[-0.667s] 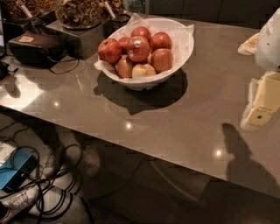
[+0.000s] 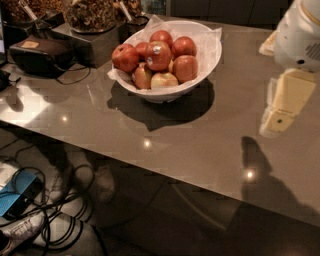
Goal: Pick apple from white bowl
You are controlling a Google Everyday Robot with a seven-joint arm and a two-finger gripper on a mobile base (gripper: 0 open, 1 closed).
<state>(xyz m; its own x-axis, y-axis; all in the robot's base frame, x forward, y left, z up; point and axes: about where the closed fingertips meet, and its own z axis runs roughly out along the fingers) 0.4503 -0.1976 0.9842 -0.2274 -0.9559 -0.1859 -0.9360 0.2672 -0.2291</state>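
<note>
The white bowl [image 2: 209,56], lined with crumpled white paper, stands on the grey table at the back centre and holds several apples. The apple [image 2: 158,55], deep red with a small pale sticker, lies on top near the middle of the pile. Other red and yellowish-green apples lie around it. My gripper [image 2: 283,103], cream-coloured below a white arm body, hangs over the table at the right edge of the view. It is well to the right of the bowl and nearer the camera, and holds nothing that I can see.
Dark containers of dried goods [image 2: 90,15] stand at the back left behind the bowl. A black box [image 2: 42,54] with a cable sits at the left. The table's front edge runs diagonally; cables and a blue box [image 2: 15,197] lie on the floor below.
My gripper has shifted a little to the left and up, toward the bowl. The bowl and apples have not moved.
</note>
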